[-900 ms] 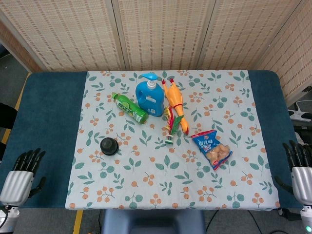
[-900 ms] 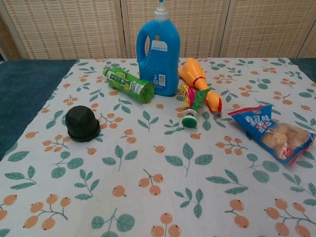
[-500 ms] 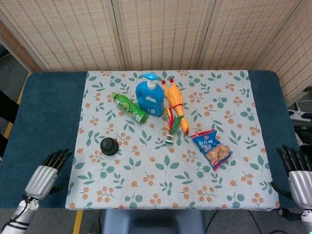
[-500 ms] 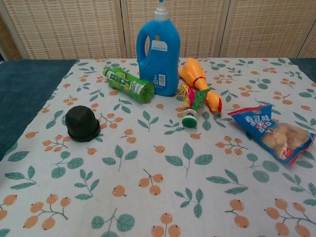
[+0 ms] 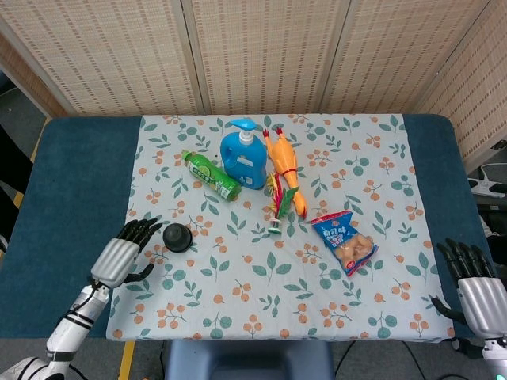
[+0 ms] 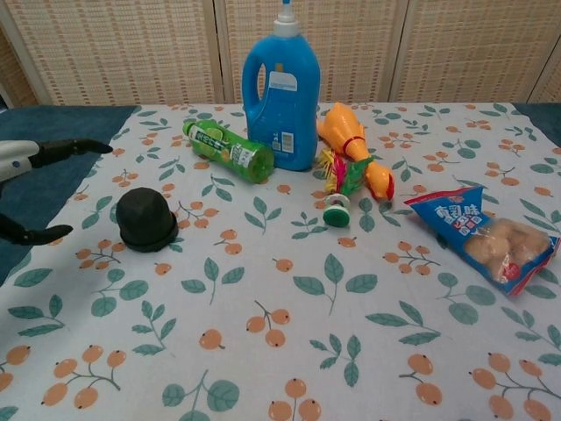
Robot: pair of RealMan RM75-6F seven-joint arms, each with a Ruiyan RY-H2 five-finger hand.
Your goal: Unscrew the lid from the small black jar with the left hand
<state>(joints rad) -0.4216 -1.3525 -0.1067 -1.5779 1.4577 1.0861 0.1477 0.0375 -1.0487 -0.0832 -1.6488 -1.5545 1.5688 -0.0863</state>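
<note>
reaching toward the small black jar (image 5: 177, 237), which stood upright on the floral tablecloth (image 5: 238, 301), the left hand (image 5: 120, 255) hung just beside it, fingers spread and empty, likely shaped to wrap the lid.

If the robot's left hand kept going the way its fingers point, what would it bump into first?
Most likely the small black jar. The left hand is open beside it, fingers aimed toward it, with only bare tablecloth between. The hand may be above jar height, though; depth is hard to judge.
</note>
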